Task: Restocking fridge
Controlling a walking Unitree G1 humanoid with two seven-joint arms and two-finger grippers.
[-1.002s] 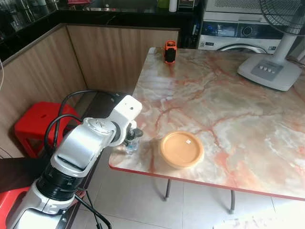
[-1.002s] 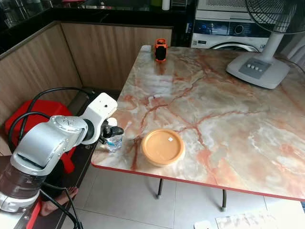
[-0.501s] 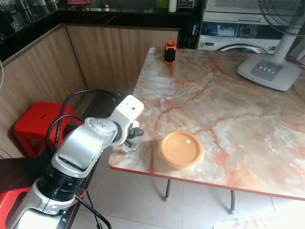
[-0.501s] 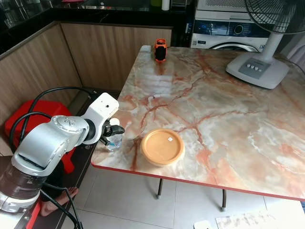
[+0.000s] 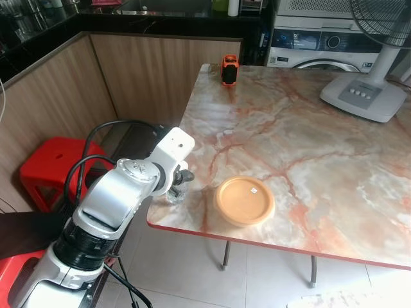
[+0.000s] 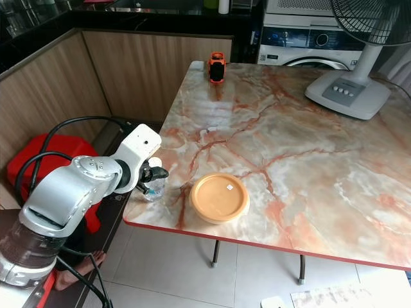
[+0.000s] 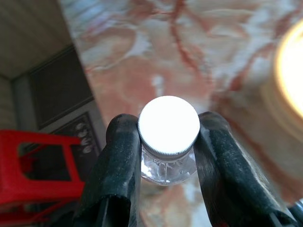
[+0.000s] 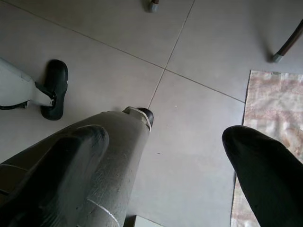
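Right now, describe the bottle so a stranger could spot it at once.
Find the marble table and go to its near left corner, beside the round orange lid. The small clear bottle stands there with a white cap, gripped at the neck by the left pincer.

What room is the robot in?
Probably a home kitchen or laundry corner: a dark counter over wooden cabinets, a washing machine, and a marble table.

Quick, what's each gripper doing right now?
Left gripper: closed on the water bottle at its neck, near the table edge.
Right gripper: open, holding nothing.
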